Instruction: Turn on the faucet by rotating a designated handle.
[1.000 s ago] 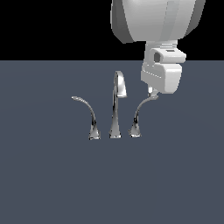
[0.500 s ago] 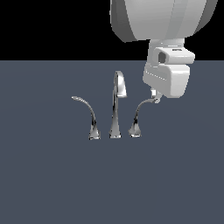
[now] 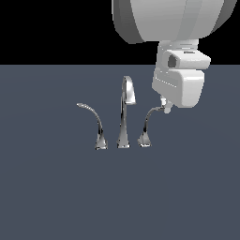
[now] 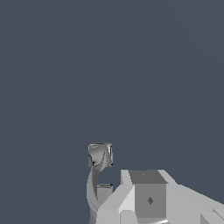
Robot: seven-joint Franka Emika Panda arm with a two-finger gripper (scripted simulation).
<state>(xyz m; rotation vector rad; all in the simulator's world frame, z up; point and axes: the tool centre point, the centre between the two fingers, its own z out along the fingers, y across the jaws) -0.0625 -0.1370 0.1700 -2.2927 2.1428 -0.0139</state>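
Note:
The chrome faucet stands mid-scene, with a tall spout (image 3: 125, 110) and a drooping-tipped lever (image 3: 93, 119) on the exterior view's left. The handle (image 3: 148, 121) is the curved lever on the exterior view's right, its tip slanting upward. My gripper (image 3: 165, 108) hangs from the white hand right at that tip, seemingly touching it. The hand hides most of the fingers, so their spacing is unclear. In the wrist view, the handle (image 4: 98, 162) shows its flared base and an arc that runs beside a white finger (image 4: 146, 192).
A flat, dark grey surface (image 3: 56, 197) spreads around the faucet. The large white arm link (image 3: 173, 18) fills the upper part of the exterior view, above the handle.
The hand has shifted slightly toward the exterior view's right and a little lower, staying at the handle's tip. The handle's pose has changed somewhat.

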